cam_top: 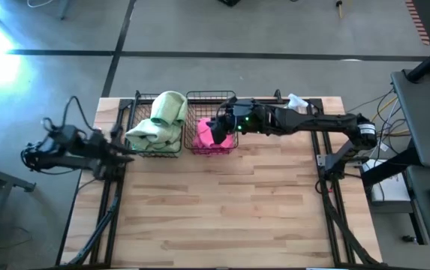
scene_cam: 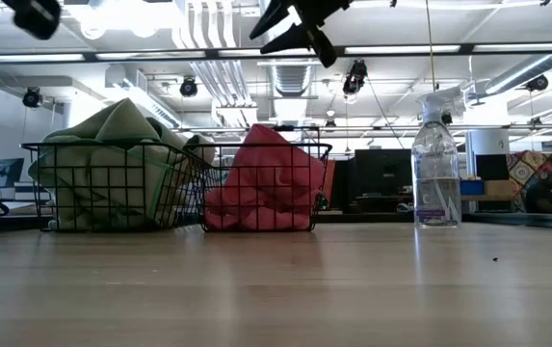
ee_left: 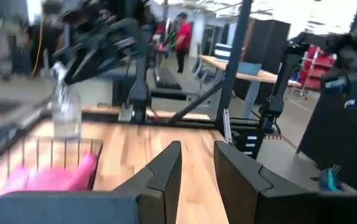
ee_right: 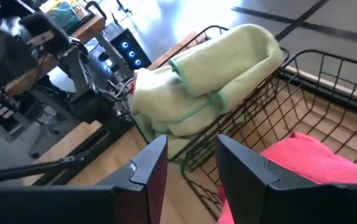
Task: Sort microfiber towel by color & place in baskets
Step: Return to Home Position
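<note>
Two black wire baskets stand side by side at the table's far edge. The left basket (cam_top: pixel 135 112) is heaped with light green towels (cam_top: pixel 159 120) (ee_right: pixel 215 81), which rise above its rim. The right basket (cam_top: pixel 211 96) holds bright pink towels (cam_top: pixel 208 136) (scene_cam: pixel 266 178). My right gripper (cam_top: pixel 218 127) (ee_right: pixel 192 163) hangs open above the pink basket, tipped slightly down, with nothing between its fingers. My left gripper (cam_top: pixel 124 150) (ee_left: pixel 198 169) is drawn back at the table's left edge beside the green basket. It points level across the table, and a narrow empty gap shows between its fingers.
A clear spray bottle (scene_cam: pixel 436 164) (cam_top: pixel 297 101) stands at the far edge, right of the pink basket and under my right arm. The wooden tabletop (cam_top: pixel 215 202) stretches bare from the baskets to the near edge. A person walks in the room far beyond the table (ee_left: pixel 181 37).
</note>
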`<state>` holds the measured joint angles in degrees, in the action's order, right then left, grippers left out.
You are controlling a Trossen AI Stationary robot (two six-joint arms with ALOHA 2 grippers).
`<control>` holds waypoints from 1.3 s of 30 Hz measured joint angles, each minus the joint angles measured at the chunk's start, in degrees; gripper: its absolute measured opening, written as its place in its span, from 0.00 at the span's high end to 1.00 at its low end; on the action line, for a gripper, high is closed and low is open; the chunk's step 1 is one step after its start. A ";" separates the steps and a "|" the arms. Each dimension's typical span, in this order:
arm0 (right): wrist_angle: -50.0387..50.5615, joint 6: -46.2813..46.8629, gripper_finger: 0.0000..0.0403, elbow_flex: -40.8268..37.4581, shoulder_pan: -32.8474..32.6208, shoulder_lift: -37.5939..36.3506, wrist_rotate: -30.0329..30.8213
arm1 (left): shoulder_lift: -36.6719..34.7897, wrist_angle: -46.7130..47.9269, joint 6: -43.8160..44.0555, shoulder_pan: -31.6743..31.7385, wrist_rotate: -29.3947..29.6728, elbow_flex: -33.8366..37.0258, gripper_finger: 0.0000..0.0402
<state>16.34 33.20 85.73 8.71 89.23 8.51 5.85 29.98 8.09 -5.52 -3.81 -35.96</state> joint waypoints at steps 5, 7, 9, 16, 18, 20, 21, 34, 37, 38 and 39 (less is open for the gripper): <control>0.08 1.94 0.70 0.00 -2.03 0.00 0.02 | -2.12 9.74 5.44 0.00 2.24 -7.07 0.80; 0.11 3.22 0.69 0.00 -3.24 0.00 -0.02 | -2.76 11.12 7.33 0.00 2.27 -7.46 0.80; 0.16 2.92 0.69 0.00 -4.39 0.00 -0.02 | -3.30 11.88 9.19 0.00 2.07 -6.75 0.80; 1.16 3.05 0.67 0.00 -8.43 0.00 -0.02 | -4.49 12.01 11.30 0.00 1.33 -0.97 0.80; 1.40 5.34 0.67 0.00 -9.64 0.00 0.00 | -4.51 11.80 14.54 0.00 1.31 0.18 0.80; 1.40 5.82 0.67 0.00 -10.98 0.00 0.02 | -4.38 11.79 18.65 0.00 1.31 1.04 0.80; 1.40 5.84 0.67 0.00 -11.74 0.00 0.04 | -4.32 11.74 20.68 0.00 1.28 1.38 0.80; 0.84 5.71 0.69 -0.17 -25.95 0.69 3.51 | -4.06 11.05 32.66 0.00 2.72 2.77 0.80; -0.22 3.12 0.69 -1.55 -28.90 0.81 4.48 | -4.05 9.00 32.87 -0.01 4.67 2.80 0.80; -1.64 2.66 0.69 -2.48 -29.77 0.81 5.48 | -4.06 8.14 32.87 -0.01 5.44 2.80 0.80; -2.99 2.27 0.69 -3.47 -30.44 0.81 6.45 | -4.07 7.55 32.20 0.01 5.28 2.80 0.80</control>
<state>13.35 35.47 82.26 -21.74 90.04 14.96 1.78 37.53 40.29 -5.51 1.46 -33.17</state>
